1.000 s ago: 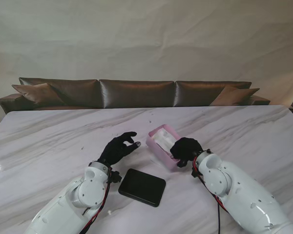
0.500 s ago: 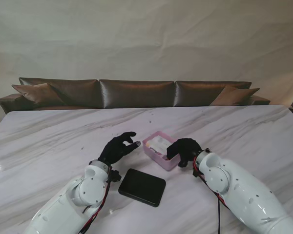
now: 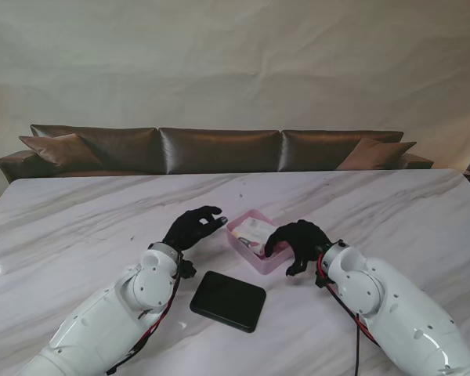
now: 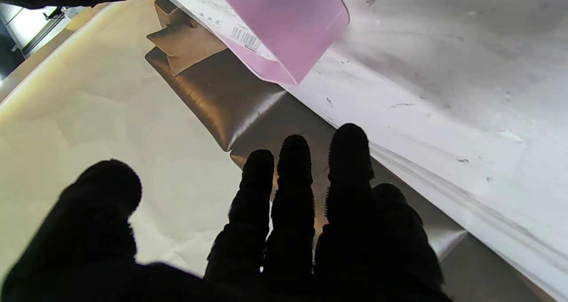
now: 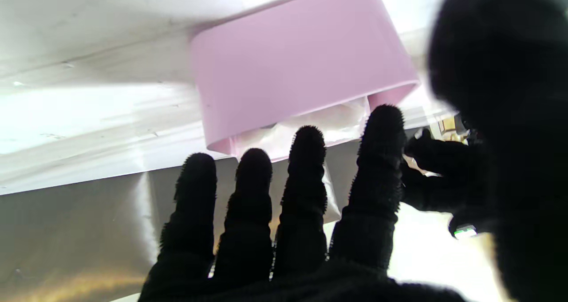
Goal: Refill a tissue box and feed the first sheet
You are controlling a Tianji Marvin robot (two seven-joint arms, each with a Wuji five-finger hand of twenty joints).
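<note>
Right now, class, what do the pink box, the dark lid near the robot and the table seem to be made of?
Pink box: probably plastic, matte; smooth walls, rounded corners. Dark lid: likely plastic, satin; flat with a soft sheen, though its material stays unclear. Table: marble or a marble-look top, polished; grey veins and a bright glare.

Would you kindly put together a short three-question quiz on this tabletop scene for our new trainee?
1. True or false: the black lid is already fitted on the pink tissue box.
2. Multiple choice: seen from the stand, the lid lies (A) farther from me than the box, (B) nearer to me than the box, (C) inside the box.
3. Short answer: what does the left hand hold, and how are the right hand fingers set?

Key
1. False: the box is open, with a white tissue pack inside.
2. B.
3. Nothing; its fingers are spread beside the box. The right hand's fingers are also apart, at the box's near-right side.
</note>
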